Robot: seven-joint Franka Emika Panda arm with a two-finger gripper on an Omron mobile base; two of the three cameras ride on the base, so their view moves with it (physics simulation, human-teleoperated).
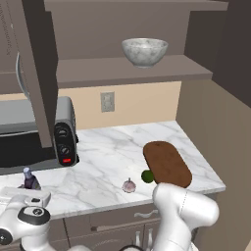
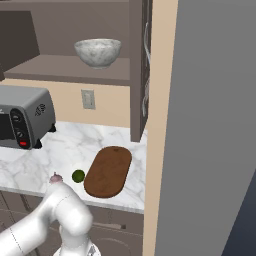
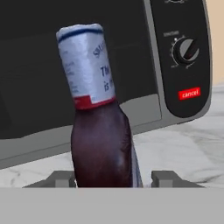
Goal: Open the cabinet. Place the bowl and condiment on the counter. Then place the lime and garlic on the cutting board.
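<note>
1. Condiment: the small dark bottle stands upright on the counter, just in front of the toaster oven, left of its control knobs.
2. The gripper straddles the bottle's lower body, one fingertip on each side with a visible gap, so it looks released, not clenched.
3. Handling, as a judgement: light, rigid, smooth-sided and top-heavy enough to tip; best held around the wide body, below the label.
4. The bowl sits on the cabinet shelf above the toaster oven; garlic and lime lie right of the toaster oven beside the cutting board.
</note>
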